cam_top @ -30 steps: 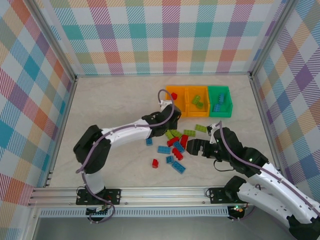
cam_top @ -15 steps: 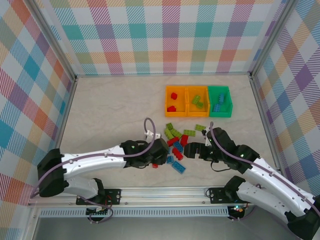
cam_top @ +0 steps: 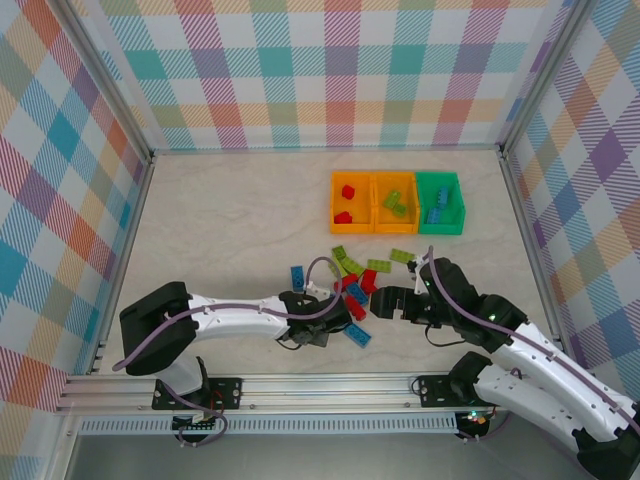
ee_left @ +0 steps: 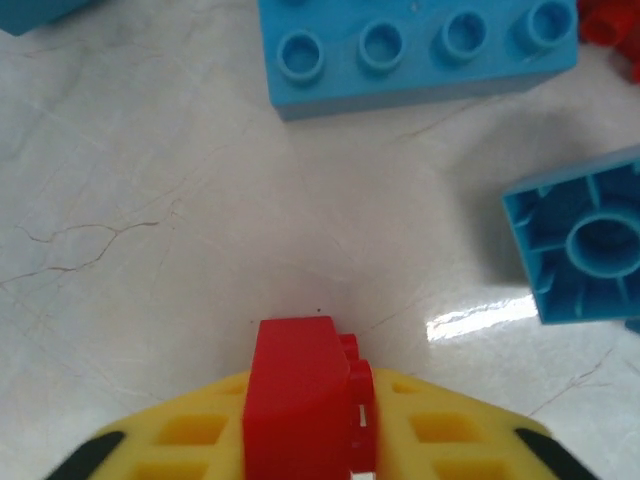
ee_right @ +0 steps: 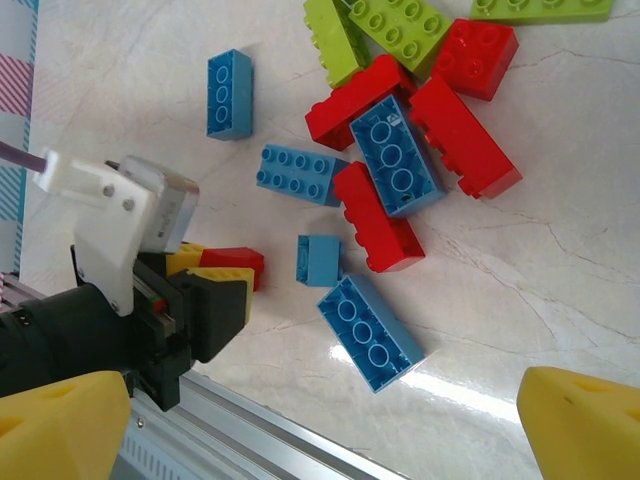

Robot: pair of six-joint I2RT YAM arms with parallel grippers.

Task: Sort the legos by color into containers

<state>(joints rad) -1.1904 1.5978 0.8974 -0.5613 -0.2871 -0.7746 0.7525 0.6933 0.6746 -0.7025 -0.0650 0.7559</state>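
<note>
Legos [cam_top: 355, 285]: few already in containers [cam_top: 372, 200]; bulk loose on tabletop [cam_top: 230, 230] beside left pincer [ee_left: 305, 420], pinching red brick [ee_left: 295, 390]; right pincer [cam_top: 385, 301] spread.

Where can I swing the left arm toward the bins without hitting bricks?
Free: the wide bare table left of the orange bins, bounded by the left and back walls. Crowded: the lego pile in front of the bins, with the left gripper, shut on a red brick, and the open right gripper flanking it.
</note>
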